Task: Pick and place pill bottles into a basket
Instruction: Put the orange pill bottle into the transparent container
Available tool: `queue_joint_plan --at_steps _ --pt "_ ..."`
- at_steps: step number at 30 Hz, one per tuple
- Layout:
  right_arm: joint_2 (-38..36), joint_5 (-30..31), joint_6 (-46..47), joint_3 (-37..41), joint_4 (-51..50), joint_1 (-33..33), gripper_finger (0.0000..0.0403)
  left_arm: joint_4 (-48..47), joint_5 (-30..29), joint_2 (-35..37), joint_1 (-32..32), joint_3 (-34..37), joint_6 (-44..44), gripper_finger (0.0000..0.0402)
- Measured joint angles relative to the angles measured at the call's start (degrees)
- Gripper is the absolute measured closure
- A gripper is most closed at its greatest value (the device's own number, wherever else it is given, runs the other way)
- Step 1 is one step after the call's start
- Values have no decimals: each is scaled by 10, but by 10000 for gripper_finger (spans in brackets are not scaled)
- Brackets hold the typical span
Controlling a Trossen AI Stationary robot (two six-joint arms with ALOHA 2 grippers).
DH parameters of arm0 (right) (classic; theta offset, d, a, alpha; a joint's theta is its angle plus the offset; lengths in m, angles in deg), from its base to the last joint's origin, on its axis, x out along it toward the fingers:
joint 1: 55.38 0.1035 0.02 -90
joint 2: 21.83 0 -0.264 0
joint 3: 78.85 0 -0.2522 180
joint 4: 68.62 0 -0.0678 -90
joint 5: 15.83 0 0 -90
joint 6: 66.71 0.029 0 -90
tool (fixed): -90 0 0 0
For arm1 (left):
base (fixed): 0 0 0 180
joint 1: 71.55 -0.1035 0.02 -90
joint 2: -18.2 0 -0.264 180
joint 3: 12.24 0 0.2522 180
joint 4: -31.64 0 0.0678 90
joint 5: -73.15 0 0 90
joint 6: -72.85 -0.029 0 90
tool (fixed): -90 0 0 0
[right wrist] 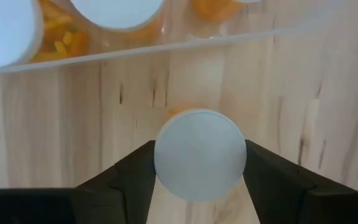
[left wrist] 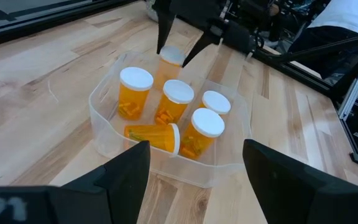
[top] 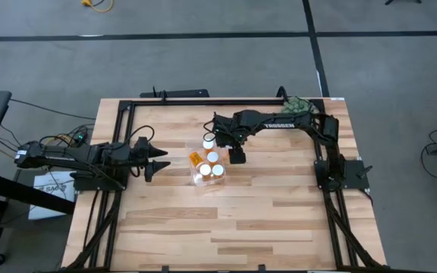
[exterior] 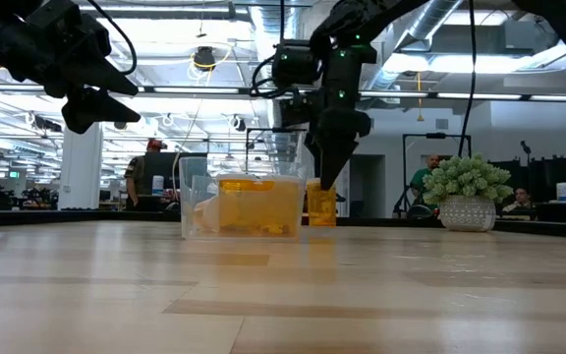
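Note:
The clear basket (top: 201,182) (left wrist: 104,121) sits mid-table and holds several orange pill bottles with white caps, most upright and one lying on its side (left wrist: 154,135). One more bottle (top: 209,141) (left wrist: 169,62) (exterior: 320,206) stands upright on the table just past the basket's right side. My right gripper (right wrist: 199,158) (top: 212,136) is over that bottle, pointing down, open, with one finger on each side of the bottle's cap (right wrist: 199,154). My left gripper (top: 161,161) (left wrist: 197,180) is open and empty, raised to the left of the basket. My right gripper's fingers (right wrist: 135,171) stand close against two opposite sides of the lone bottle's white cap (right wrist: 166,155), coming from above. I cannot tell whether they touch it. The bottle stands upright with its base on the table.
A green potted plant (top: 298,104) (exterior: 468,192) stands at the table's far right corner. A black frame (top: 165,98) runs along the table's edges. Bare wood lies between the basket and the near edge. People show in the room beyond.

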Motion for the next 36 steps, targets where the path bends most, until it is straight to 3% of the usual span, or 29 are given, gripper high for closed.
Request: queue_joint_plan --at_steps 7,14,21,29,36 --pt "0 0 1 -53 -63 0 211 0 0 0 0 0 0 155" --pt "0 21 45 -125 -132 0 184 0 0 0 0 0 0 155" --pt "0 30 56 -215 -202 6 212 0 0 0 0 0 0 155" --pt "0 29 90 -282 -212 35 185 0 0 0 0 0 0 155" --pt "0 28 95 -285 -189 67 211 0 0 0 0 0 0 155"
